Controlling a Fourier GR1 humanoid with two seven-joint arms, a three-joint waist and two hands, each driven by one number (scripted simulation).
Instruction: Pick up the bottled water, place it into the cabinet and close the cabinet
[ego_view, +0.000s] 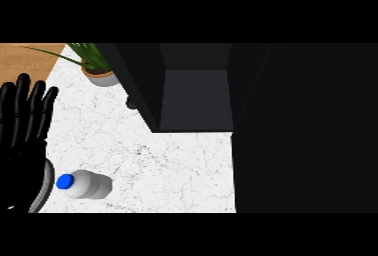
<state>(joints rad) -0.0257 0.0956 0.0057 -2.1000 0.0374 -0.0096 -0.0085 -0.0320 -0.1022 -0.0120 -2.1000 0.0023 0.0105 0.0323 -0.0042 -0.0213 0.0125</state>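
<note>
Bottle on the counter, cabinet open.

I see the bottle standing near the counter's front left, blue cap up, well apart from the dark cabinet whose open inside shows at the middle top. My left hand rests at the left edge, fingers straight and released, holding nothing, just beside the bottle without touching it. A potted plant stands at the back left. My right hand does not show.

White marble counter fills the centre. Wooden floor at 10 o'clock. Potted plant at 11 o'clock.
</note>
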